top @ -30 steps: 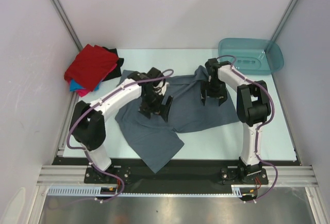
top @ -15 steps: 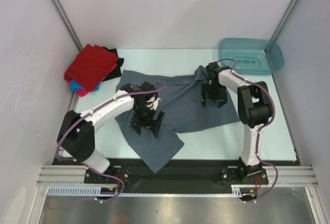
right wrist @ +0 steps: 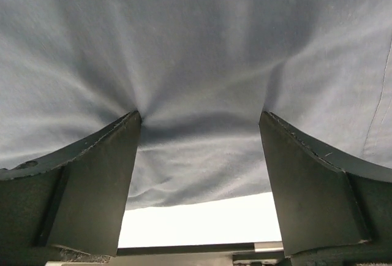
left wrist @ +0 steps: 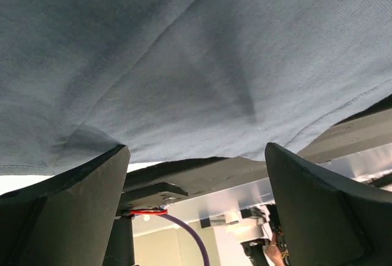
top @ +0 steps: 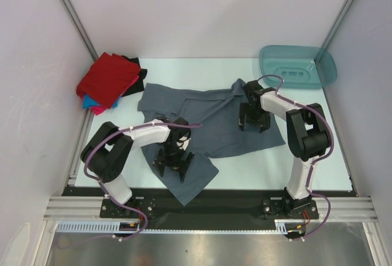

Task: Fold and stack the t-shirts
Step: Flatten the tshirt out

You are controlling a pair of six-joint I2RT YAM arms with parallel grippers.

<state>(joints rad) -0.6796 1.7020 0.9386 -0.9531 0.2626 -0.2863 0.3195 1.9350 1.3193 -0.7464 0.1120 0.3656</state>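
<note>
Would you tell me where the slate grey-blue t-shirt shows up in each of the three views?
Top external: the grey-blue t-shirt lies spread across the middle.
Left wrist: it fills the upper part of the picture.
Right wrist: it fills the upper part of the picture.
Shared landmark: the pale table past the shirt's edge.

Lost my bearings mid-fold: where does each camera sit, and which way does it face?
Top external: fixed above and behind the arms, looking down on the table; both arms show, left gripper and right gripper over the grey-blue t-shirt.
Left wrist: on that wrist, facing the shirt's hem and the table's near edge; open fingers frame it.
Right wrist: on that wrist, close above the cloth; open fingers touch it.
Shared: all three show the grey-blue t-shirt.
</note>
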